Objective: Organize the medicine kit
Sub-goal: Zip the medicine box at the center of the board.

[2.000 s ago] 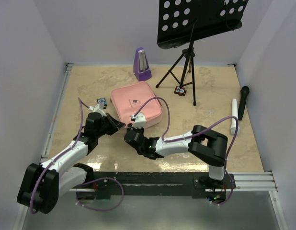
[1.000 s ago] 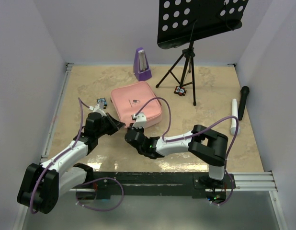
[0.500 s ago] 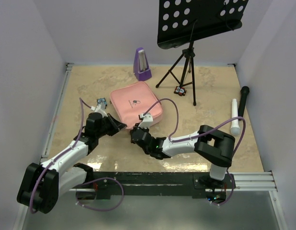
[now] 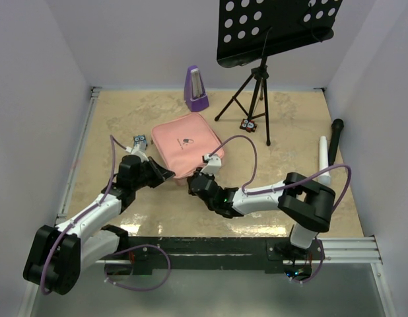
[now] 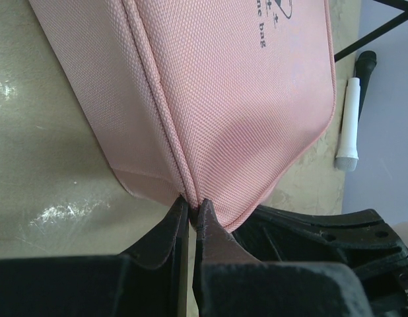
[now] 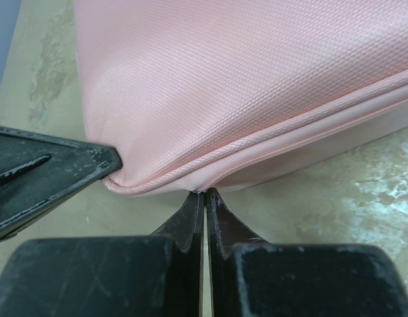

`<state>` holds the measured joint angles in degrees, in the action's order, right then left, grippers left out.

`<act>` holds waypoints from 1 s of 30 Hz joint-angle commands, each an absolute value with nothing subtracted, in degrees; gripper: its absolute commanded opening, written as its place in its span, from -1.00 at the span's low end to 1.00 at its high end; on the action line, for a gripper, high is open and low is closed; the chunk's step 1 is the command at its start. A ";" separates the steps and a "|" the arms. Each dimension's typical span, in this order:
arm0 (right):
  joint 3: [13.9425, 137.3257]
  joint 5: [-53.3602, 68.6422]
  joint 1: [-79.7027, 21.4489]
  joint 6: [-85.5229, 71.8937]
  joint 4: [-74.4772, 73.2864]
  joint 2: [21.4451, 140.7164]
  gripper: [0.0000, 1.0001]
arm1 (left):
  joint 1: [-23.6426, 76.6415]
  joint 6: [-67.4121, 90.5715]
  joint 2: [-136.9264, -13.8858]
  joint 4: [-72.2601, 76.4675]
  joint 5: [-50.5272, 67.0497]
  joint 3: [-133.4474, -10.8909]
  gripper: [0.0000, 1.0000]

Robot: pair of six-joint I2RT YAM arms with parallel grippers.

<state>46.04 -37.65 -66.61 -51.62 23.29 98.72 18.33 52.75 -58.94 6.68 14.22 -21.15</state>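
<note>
At both jaws' tips, near seam of medicine kit (image 4: 188,142).

Bright even light, table (image 5: 55,212) glare, medicine kit (image 5: 243,112) weave crisp

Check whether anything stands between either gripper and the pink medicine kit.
Nothing visible does. The left gripper and the right gripper, both shut, have their tips right against the near-edge seam of the medicine kit, close to one corner.
</note>
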 commanded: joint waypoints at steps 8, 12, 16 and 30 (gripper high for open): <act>41.22 -47.20 -61.09 -51.85 14.41 95.10 -1.00 | 15.30 46.76 -56.87 2.29 10.81 -22.41 -1.00; 39.73 -46.41 -59.24 -52.56 14.68 93.52 -1.00 | 13.54 45.71 -55.64 0.62 11.33 -22.59 -1.00; 37.97 -44.83 -56.87 -53.17 15.73 92.20 -1.00 | 12.22 44.74 -54.76 -1.91 11.52 -23.11 -1.00; 33.67 -39.55 -50.10 -53.26 18.90 87.72 -1.00 | 8.44 42.63 -52.21 -6.15 11.16 -23.02 -1.00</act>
<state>36.23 -33.89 -52.80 -53.43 24.16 88.90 11.16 47.42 -53.60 -1.96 16.78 -21.54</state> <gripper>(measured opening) 0.009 0.063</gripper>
